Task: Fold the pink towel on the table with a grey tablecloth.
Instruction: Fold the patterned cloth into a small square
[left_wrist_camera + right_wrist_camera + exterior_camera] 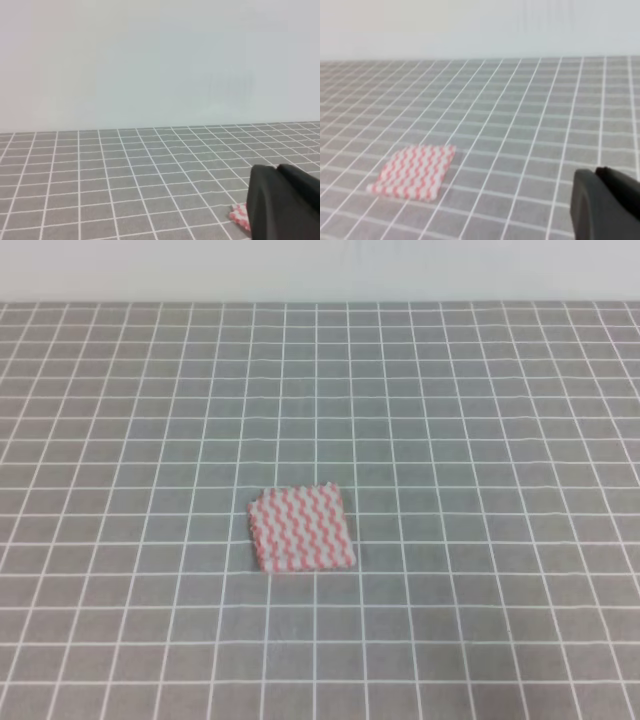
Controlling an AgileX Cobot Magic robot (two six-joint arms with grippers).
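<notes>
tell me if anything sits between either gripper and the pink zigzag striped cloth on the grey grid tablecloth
Nothing visible does. The pink-and-white zigzag striped towel lies alone on the grey grid-lined tablecloth. In each wrist view only bare cloth separates it from the dark gripper part at the lower right, left and right.

folded pink towel (301,528) on grey tablecloth (480,420)

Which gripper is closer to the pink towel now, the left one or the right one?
Probably left. The left gripper partly hides the pink towel in its wrist view, seemingly just beside it. The right gripper has bare grey tablecloth between it and the towel.
</notes>
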